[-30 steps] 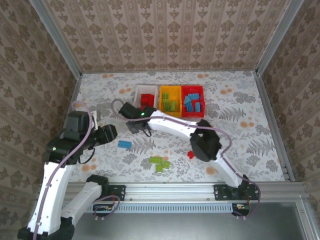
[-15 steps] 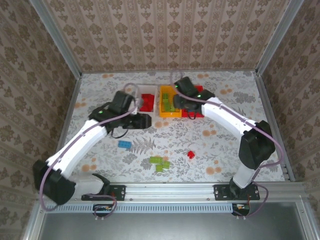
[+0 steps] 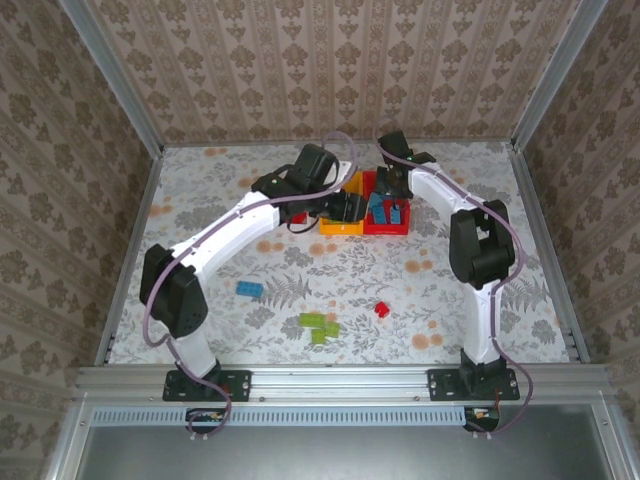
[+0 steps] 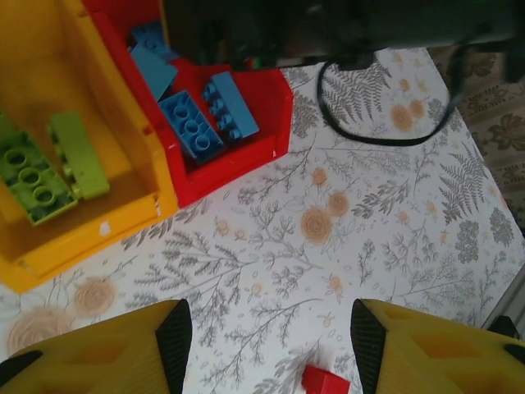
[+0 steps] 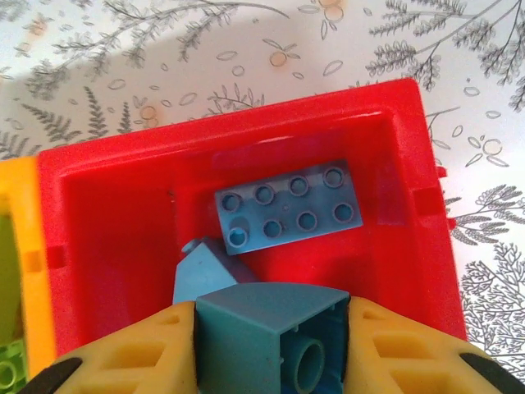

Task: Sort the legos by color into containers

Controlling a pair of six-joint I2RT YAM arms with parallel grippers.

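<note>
My right gripper [image 5: 271, 349] is shut on a blue lego [image 5: 262, 328] and hangs over the red container [image 5: 394, 123], where a flat blue brick [image 5: 287, 209] and another blue piece lie. In the top view that gripper [image 3: 388, 185] is at the red container's [image 3: 398, 228] back edge. My left gripper [image 4: 271, 336] is open with nothing between its fingers, above the table in front of the yellow container [image 4: 49, 246], which holds green legos [image 4: 33, 176]. A red lego [image 4: 324, 382] lies on the table below it. Loose blue [image 3: 249, 289], green [image 3: 318, 325] and red [image 3: 381, 309] legos lie nearer the front.
The left arm [image 3: 230, 235] stretches across the white container and hides most of it. The right arm [image 3: 480, 250] runs along the table's right side. A black cable [image 4: 385, 135] loops over the table beside the red container. Patterned walls close in the back and sides.
Both arms have swung toward the back right. The left gripper went from in front of the white container to the yellow one; the right gripper moved over the red container.
</note>
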